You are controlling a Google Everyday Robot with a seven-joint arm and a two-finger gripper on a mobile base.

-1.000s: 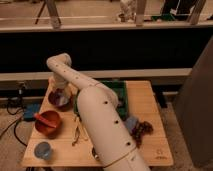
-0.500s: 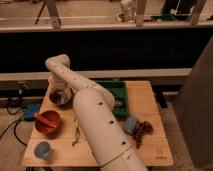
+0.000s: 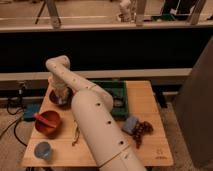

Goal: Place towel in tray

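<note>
In the camera view, the gripper [image 3: 60, 91] hung at the far left corner of the wooden table [image 3: 150, 102], right over a dark bowl [image 3: 54, 99], with the white arm [image 3: 97, 125] reaching to it from the near edge; whether it was wide, narrow or holding something could not be told. The towel [image 3: 130, 124], seemingly the small blue-grey folded piece, lay toward the near right of the worktop, touching a dark reddish cluster [image 3: 143, 130] and well apart from the gripper. The green tray [image 3: 121, 89] sat at the far edge near the middle, partly behind the arm. A red bowl [image 3: 48, 122] and a blue cup [image 3: 43, 150] stood along the left edge. The towel would probably be light, soft and limp, likely to sag and unfold when lifted, so a pinch from above across the middle of the fold would suit it best, clear of the cluster. Compared with half a second earlier, the arm had scarcely shifted, the gripper stayed over the dark bowl, and the towel had not moved
</note>
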